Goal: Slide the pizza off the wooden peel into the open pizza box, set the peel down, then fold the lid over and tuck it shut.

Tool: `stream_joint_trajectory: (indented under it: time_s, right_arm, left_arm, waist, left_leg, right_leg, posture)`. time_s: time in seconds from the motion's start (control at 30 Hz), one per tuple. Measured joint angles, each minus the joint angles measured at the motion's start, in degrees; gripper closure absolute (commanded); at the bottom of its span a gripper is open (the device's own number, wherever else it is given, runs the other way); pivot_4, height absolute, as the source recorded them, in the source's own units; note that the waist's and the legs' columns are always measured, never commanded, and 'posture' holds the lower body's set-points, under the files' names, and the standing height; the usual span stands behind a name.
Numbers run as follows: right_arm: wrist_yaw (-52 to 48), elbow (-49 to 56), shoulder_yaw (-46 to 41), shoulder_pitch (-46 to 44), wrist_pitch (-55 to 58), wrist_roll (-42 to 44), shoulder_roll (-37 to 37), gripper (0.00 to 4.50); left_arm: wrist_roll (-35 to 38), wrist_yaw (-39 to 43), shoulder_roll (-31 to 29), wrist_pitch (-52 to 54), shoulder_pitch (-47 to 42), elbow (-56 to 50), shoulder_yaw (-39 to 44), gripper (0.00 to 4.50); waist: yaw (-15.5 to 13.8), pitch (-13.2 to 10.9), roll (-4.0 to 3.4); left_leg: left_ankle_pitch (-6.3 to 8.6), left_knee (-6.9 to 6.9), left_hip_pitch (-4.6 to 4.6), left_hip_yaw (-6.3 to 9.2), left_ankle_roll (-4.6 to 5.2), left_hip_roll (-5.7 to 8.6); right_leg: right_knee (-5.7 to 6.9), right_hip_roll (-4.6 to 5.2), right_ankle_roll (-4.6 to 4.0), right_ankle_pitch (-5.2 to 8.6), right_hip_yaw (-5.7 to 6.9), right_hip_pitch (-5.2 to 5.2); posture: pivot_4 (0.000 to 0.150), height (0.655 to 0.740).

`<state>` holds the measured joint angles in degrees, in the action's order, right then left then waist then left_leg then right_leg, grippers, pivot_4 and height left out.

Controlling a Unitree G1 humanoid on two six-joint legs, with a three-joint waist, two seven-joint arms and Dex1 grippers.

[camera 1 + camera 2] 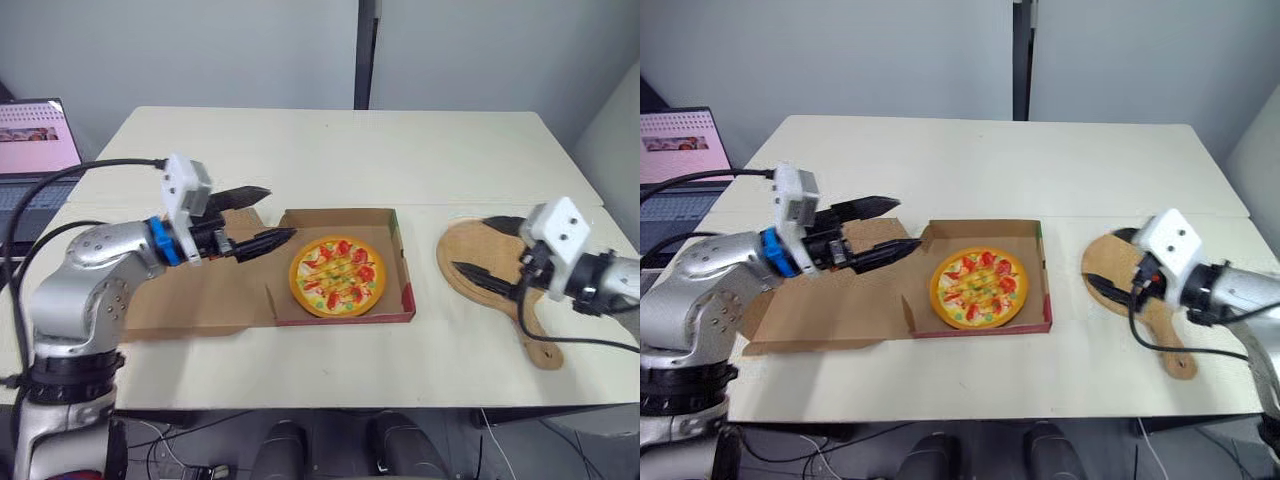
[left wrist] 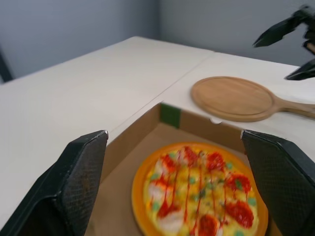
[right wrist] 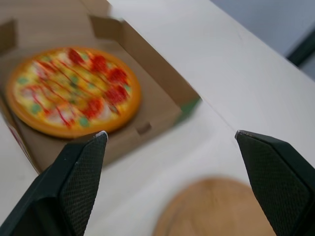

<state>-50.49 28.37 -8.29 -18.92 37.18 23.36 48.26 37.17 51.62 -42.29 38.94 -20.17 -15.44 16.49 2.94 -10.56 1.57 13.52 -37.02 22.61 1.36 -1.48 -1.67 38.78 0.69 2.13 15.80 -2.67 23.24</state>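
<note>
A cream-white table (image 1: 330,150) seen from above, with a robot arm reaching in from each side.

At the far left edge, just off the table, stands an open laptop (image 1: 35,150) with a pink picture on its screen.

Next comes the left gripper (image 1: 282,212), pointing toward the right. It hangs over the hinge side of the cardboard lid (image 1: 190,300), close to the tray's left wall. Its two black fingers (image 2: 83,182) are spread wide apart with nothing between them. They do not touch the cardboard.

The lid lies open and flat on the table, stretching left from the tray.

In the middle sits the pizza box (image 1: 400,270), brown card with a red and green outer edge. The pizza (image 1: 337,275) lies flat inside the tray, round, with an orange rim, yellow cheese, red slices and green flecks.

To the right of the box, apart from it, the wooden peel (image 1: 480,255) lies flat on the table, its round blade nearest the box and its handle pointing to the table's near edge.

The right gripper (image 1: 468,244) hovers over the peel's blade, pointing left toward the box. Its fingers (image 3: 81,172) are also spread wide, grasping nothing.
</note>
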Motion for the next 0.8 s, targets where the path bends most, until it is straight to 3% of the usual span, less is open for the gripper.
stream_joint_trajectory:
  time_s: [0.13,0.27,0.43,0.6,0.8]
  right_arm:
    - [-5.39,-5.27,7.63,-10.90,-1.42,1.45,-2.17,0.02]
    - [-10.67,-8.84,13.01,-17.80,-1.48,2.97,-4.20,0.02]
    - [-14.24,-11.29,17.37,-21.99,-1.73,3.15,-6.34,0.02]
    - [-15.02,-12.53,19.24,-23.23,-1.93,2.65,-8.10,0.02]
    - [-15.70,-13.14,20.64,-24.15,-2.04,2.44,-8.71,0.02]
  left_arm:
    - [5.06,-4.53,-0.82,7.53,10.06,-1.89,10.49,0.00]
    - [15.04,-10.89,0.03,16.19,17.22,-2.96,24.25,0.00]
    - [36.22,-25.77,6.37,25.82,27.58,-3.21,37.12,0.00]
    - [58.01,-44.93,14.86,22.74,41.30,-4.51,37.51,0.00]
    - [71.63,-60.82,20.25,12.55,49.55,-9.62,30.29,0.00]
  waist:
    - [0.01,-0.02,0.04]
    - [-0.66,-0.02,0.05]
    - [-1.25,0.03,0.14]
    - [-1.30,0.12,0.29]
    - [-1.55,0.14,0.30]
  left_leg:
    - [0.00,-0.01,0.01,0.12,0.00,-0.05]
    - [0.00,0.01,0.04,0.19,0.00,-0.10]
    - [0.00,0.00,0.04,0.34,0.00,-0.01]
    - [0.01,0.00,0.02,0.52,-0.01,-0.04]
    - [0.00,0.00,0.00,0.57,-0.02,0.04]
  right_leg:
    - [0.06,0.03,-0.07,0.03,0.14,0.01]
    - [0.09,0.36,-0.32,-0.03,0.23,0.01]
    - [0.05,0.74,-0.38,-0.10,0.20,0.00]
    - [0.04,1.00,-0.48,-0.10,0.16,-0.01]
    - [0.06,0.95,-0.63,-0.06,0.20,-0.06]
  posture:
    - [0.150,0.7316]
    - [0.150,0.7316]
    - [0.150,0.7316]
    - [0.150,0.7316]
    - [0.150,0.7316]
